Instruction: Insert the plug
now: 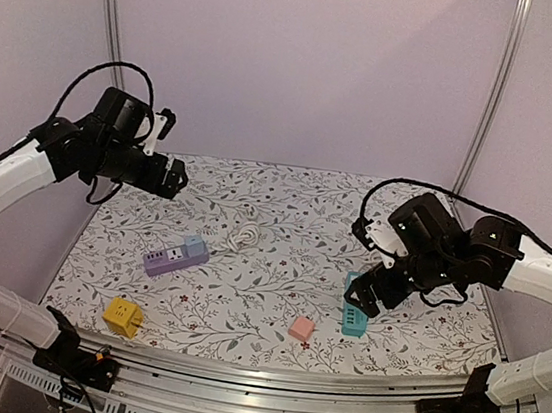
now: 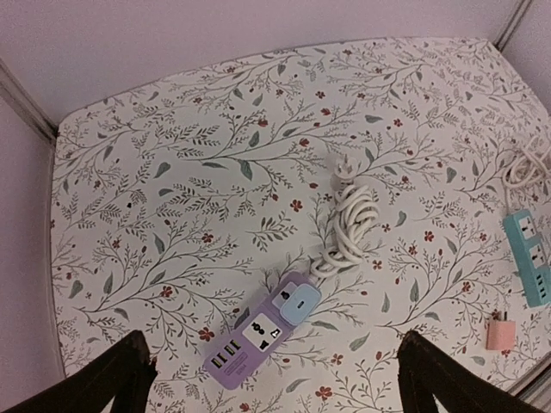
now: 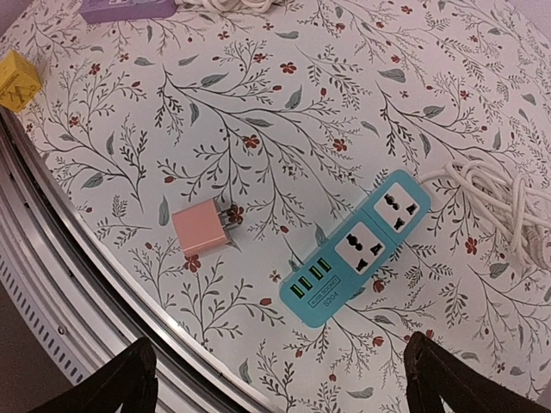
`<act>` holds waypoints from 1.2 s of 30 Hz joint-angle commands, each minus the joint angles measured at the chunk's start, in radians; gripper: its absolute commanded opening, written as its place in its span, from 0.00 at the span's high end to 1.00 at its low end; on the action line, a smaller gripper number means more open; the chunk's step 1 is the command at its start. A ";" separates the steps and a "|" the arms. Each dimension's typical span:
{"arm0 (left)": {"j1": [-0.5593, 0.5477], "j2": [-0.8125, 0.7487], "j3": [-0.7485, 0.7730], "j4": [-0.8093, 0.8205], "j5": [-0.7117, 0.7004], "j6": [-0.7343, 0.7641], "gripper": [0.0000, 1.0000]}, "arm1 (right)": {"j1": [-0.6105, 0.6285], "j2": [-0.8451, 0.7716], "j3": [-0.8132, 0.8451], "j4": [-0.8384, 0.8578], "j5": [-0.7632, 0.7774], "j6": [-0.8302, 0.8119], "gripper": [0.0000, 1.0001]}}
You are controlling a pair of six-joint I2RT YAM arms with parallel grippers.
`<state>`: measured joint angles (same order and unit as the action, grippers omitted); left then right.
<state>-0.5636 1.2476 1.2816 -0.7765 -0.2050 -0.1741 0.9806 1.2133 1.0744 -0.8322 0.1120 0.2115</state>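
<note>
Both pincers are released and empty, the left gripper [image 1: 171,178] raised at upper left, the right gripper [image 1: 370,295] above the teal power strip [image 3: 357,249], and the pink plug [image 3: 202,231] lies on the table near the strip's left

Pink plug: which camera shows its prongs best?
Right wrist: the pink plug lies close, unobstructed, prongs pointing toward the teal power strip. Top external shows it as a tiny block; left wrist catches it small at the frame edge.
</note>
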 commanded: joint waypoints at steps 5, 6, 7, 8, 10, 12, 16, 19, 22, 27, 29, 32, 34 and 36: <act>0.039 -0.159 -0.034 -0.174 0.136 -0.358 0.00 | 0.029 0.156 0.282 -0.357 0.108 0.412 0.01; 0.025 -0.196 -0.050 -0.180 0.136 -0.375 0.00 | 0.039 0.187 0.305 -0.403 0.115 0.449 0.01; 0.011 -0.234 -0.071 -0.183 0.139 -0.393 0.00 | 0.053 0.209 0.328 -0.422 0.127 0.512 0.01; -0.002 -0.267 -0.088 -0.187 0.140 -0.408 0.00 | 0.066 0.244 0.350 -0.457 0.133 0.546 0.01; -0.028 -0.325 -0.119 -0.203 0.141 -0.444 0.00 | 0.082 0.291 0.382 -0.489 0.119 0.640 0.01; -0.048 -0.363 -0.145 -0.215 0.149 -0.474 0.00 | 0.085 0.338 0.392 -0.489 0.076 0.714 0.01; -0.100 -0.386 -0.176 -0.229 0.161 -0.501 0.02 | 0.104 0.394 0.388 -0.436 0.034 0.857 0.01; -0.132 -0.381 -0.179 -0.233 0.160 -0.508 0.04 | 0.118 0.431 0.393 -0.390 0.023 0.962 0.01; -0.159 -0.364 -0.179 -0.233 0.159 -0.519 0.05 | 0.119 0.486 0.407 -0.361 -0.016 1.052 0.01; -0.220 -0.330 -0.175 -0.232 0.147 -0.526 0.06 | 0.133 0.607 0.448 -0.310 -0.056 1.210 0.01; -0.231 -0.321 -0.187 -0.228 0.151 -0.533 0.06 | 0.131 0.636 0.442 -0.256 -0.068 1.270 0.01; -0.247 -0.315 -0.216 -0.209 0.157 -0.546 0.07 | 0.116 0.677 0.459 -0.185 -0.070 1.297 0.01; -0.257 -0.325 -0.232 -0.199 0.137 -0.553 0.08 | 0.091 0.710 0.477 -0.180 -0.082 1.291 0.01; -0.263 -0.339 -0.248 -0.196 0.113 -0.564 0.09 | 0.069 0.740 0.468 -0.151 -0.098 1.289 0.01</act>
<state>-0.8009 0.9257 1.0668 -0.9810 -0.0601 -0.7120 1.0874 1.9015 1.5204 -1.0576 0.0402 1.4521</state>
